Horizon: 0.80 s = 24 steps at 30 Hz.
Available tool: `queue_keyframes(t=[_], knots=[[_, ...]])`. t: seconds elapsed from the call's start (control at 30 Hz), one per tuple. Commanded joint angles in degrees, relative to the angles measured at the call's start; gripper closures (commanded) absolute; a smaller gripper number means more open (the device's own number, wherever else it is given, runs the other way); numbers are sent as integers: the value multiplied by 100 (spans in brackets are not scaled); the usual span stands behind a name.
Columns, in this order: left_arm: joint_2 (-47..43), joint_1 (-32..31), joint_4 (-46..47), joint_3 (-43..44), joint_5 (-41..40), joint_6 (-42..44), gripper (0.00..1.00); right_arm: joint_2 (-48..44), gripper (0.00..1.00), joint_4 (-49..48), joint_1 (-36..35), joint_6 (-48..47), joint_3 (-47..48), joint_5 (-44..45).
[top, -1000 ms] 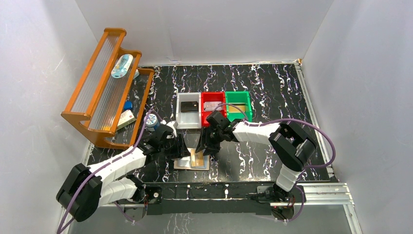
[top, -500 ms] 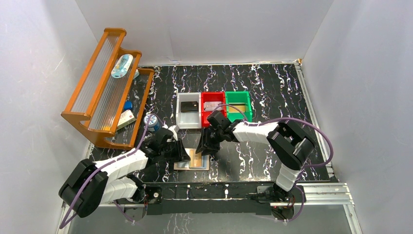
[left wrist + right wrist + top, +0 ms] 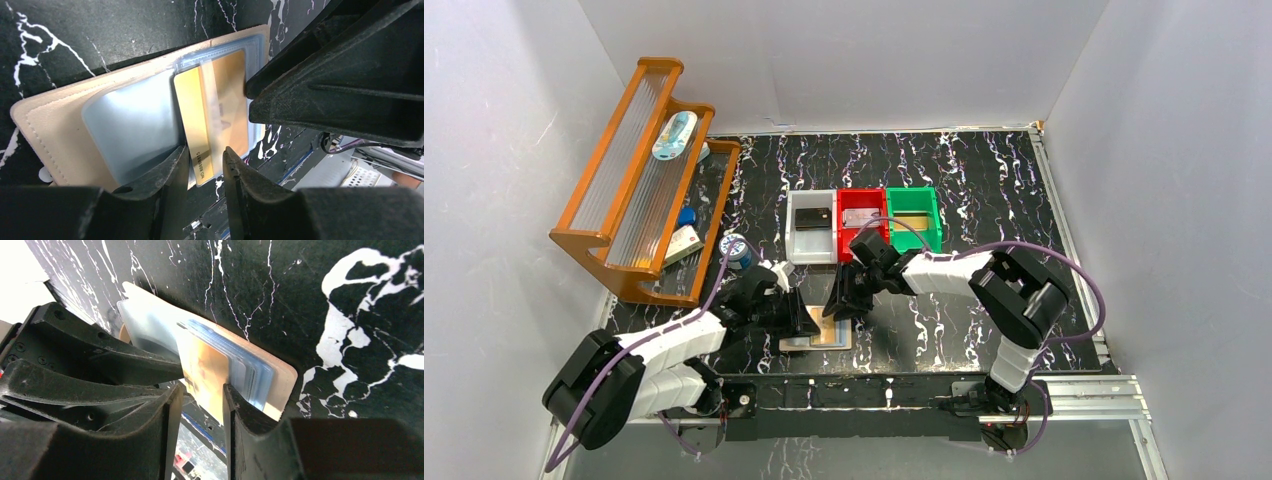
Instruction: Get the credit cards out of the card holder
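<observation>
The card holder point(image 3: 817, 340) lies open on the bench point(image 3: 944, 330), low in the middle of the overhead view, between both arms. The left claw point(image 3: 205, 155) is narrowly parted around the protruding end of a gold card point(image 3: 220, 110); I cannot tell whether it already pinches. The right claw point(image 3: 199, 390), also slightly parted, seems to have the gold card and the edge of the pockets between its fingers. I think it should press firmly while the left draws the card straight out, without twisting. Compared with one second ago, the left claw has moved lower in the overhead view; the right hardly changed.
</observation>
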<state>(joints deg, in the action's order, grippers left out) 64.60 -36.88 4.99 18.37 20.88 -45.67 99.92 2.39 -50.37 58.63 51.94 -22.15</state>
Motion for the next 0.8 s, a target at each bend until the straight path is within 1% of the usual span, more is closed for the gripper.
queue_keyframes(t=[0.0,0.1,0.13,0.2,0.37,0.4,0.47,0.57,0.6,0.7,0.77], knots=[[-126,-21,417,-213,229,-360,70,194,57,-502,-34,308,-142,-280],[22,-21,632,-291,282,-575,69,226,57,-750,-34,568,-326,-358],[71,-21,665,-305,273,-635,67,241,57,-821,-34,657,-397,-355],[160,-14,611,-307,171,-786,57,270,57,-860,-30,777,-514,-317],[289,18,509,-372,38,-1012,56,300,56,-637,-52,838,-751,-40],[305,29,541,-379,38,-1037,58,300,56,-627,-51,842,-794,8],[392,41,481,-343,-9,-1049,76,294,56,-606,-52,858,-869,70],[589,41,454,-279,-86,-1057,97,263,55,-682,-52,896,-952,79],[669,40,478,-256,-103,-1058,100,265,55,-686,-52,891,-957,82],[821,41,336,-120,-240,-1024,100,278,55,-651,-51,858,-937,96],[715,41,175,-54,-379,-1001,100,196,55,-521,-51,776,-896,203]])
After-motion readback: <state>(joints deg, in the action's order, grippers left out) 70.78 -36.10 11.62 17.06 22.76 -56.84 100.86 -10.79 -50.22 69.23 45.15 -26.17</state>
